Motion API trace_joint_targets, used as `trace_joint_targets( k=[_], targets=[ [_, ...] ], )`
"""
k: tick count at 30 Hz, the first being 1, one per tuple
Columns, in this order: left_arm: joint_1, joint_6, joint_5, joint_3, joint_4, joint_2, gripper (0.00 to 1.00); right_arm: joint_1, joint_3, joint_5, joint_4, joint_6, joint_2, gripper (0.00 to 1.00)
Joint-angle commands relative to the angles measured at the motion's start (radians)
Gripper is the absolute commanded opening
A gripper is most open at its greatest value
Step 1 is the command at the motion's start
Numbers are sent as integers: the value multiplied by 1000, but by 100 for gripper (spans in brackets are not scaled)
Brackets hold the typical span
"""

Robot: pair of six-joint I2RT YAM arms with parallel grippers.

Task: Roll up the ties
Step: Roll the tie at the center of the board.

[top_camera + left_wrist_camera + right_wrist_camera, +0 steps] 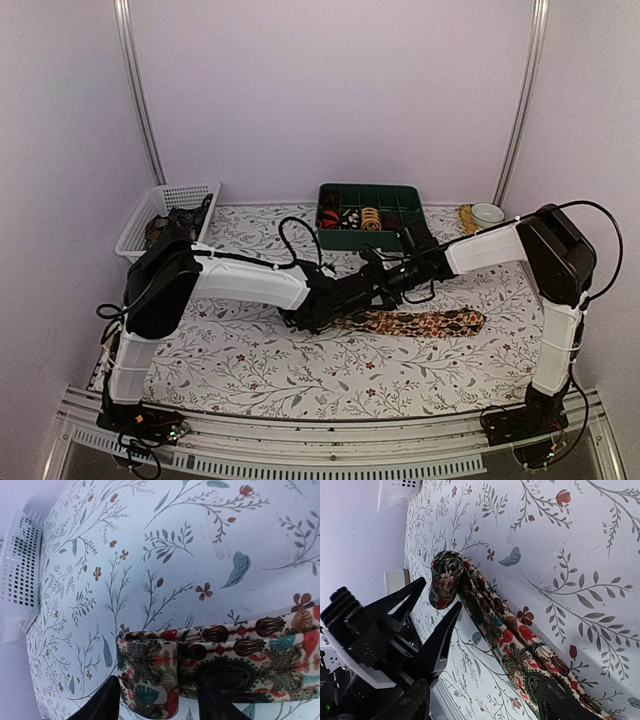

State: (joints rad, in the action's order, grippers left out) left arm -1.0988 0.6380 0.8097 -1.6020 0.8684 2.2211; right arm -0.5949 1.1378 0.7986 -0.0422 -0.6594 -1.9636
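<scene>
A dark brown tie (420, 322) with a red and cream floral print lies flat across the middle of the table. Its left end is wound into a small roll (147, 675). My left gripper (335, 308) straddles that roll, and its fingers (107, 702) stand apart from the fabric, so it is open. In the right wrist view the roll (445, 577) shows end-on between the left gripper's black fingers (442, 632). My right gripper (482, 692) hovers open over the flat stretch of tie (520, 645), just right of the roll, holding nothing.
A green compartment tray (405, 192) with several rolled ties (370, 218) stands at the back centre. A white mesh basket (140, 225) with dark fabric in it sits at the back left. At the back right is a small white bowl (487, 213).
</scene>
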Motion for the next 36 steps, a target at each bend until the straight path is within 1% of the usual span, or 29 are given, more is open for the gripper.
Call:
trace_joint_targets(
  k=[1,5,9,10,11,13,14,15,19,21,25,29,31,36],
  targets=[
    [-11,-17,-22,19,-71,-96,54,7,22,14,16,-6,-27,73],
    [-10,-36,-28,4,-90,-141,55,9,40,11,8,-6,-27,73],
    [-7,-50,-73,9,-115,-195,61,9,58,4,-1,-6,-24,73],
    [-1,-48,-95,30,-130,-219,64,8,63,1,0,-8,-17,73],
    [9,-46,-131,60,-154,-276,66,9,67,0,3,-9,-11,73],
    [39,-41,-220,150,-228,-350,69,8,73,0,13,-13,2,73],
    [60,-34,-278,205,-275,-413,70,7,76,4,22,-15,8,73],
    [84,-27,-337,282,-327,-461,70,5,81,7,32,-18,14,73],
    [232,24,-619,538,-557,-636,70,-19,102,20,65,-31,8,73],
    [300,40,-732,631,-655,-684,69,-41,140,22,85,-37,-8,72],
    [398,32,-924,726,-803,-687,69,-95,209,42,138,-75,-71,70],
    [478,57,-1070,794,-936,-644,69,-121,264,58,233,-137,-147,67],
    [502,75,-1114,826,-997,-623,67,-130,285,63,276,-169,-189,65],
    [539,98,-1188,860,-1087,-576,64,-155,338,92,328,-228,-268,64]
  ],
)
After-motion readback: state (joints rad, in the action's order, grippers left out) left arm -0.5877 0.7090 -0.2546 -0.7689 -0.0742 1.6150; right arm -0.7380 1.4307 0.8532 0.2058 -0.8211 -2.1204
